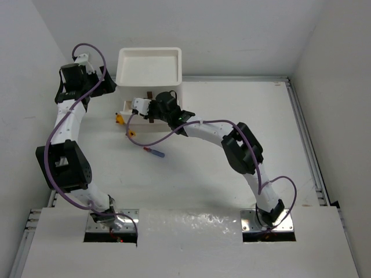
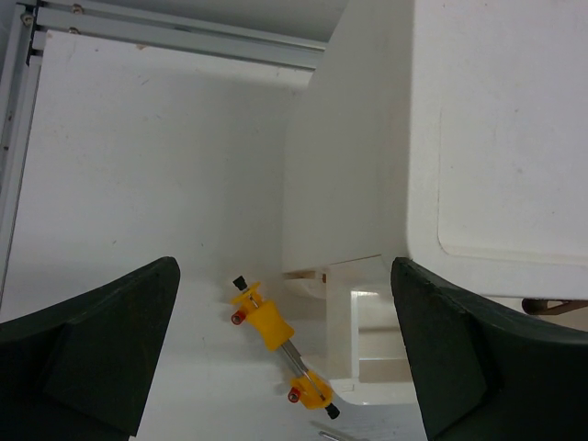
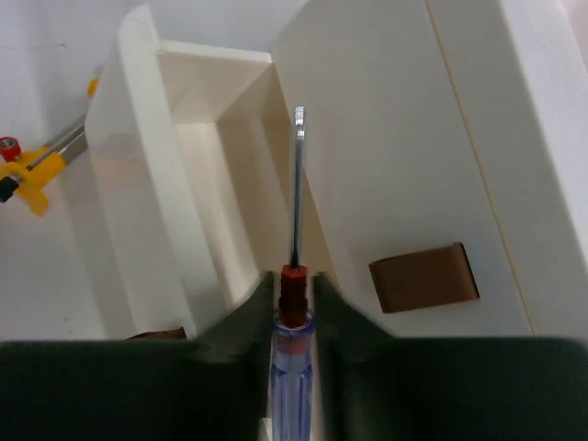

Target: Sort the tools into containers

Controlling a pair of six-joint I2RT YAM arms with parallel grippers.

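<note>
The white drawer unit [image 1: 149, 87] stands at the back, its tray top bare. One left drawer [image 3: 138, 184] is pulled out; it also shows in the top view [image 1: 127, 106]. My right gripper [image 3: 294, 281] is shut on a blue-and-red screwdriver [image 3: 294, 367], its metal shaft pointing over the open drawer. In the top view this gripper [image 1: 147, 109] is at the unit's front. My left gripper [image 2: 285, 276] is open and empty, high beside the unit's left wall [image 1: 107, 83]. Below it lies a yellow tool [image 2: 274, 333] with a metal shaft.
A second blue-and-red screwdriver [image 1: 154, 152] lies on the table in front of the unit. The yellow tool [image 1: 120, 119] lies just left of the open drawer. A brown handle [image 3: 424, 276] marks a shut drawer. Walls close the left, back and right sides.
</note>
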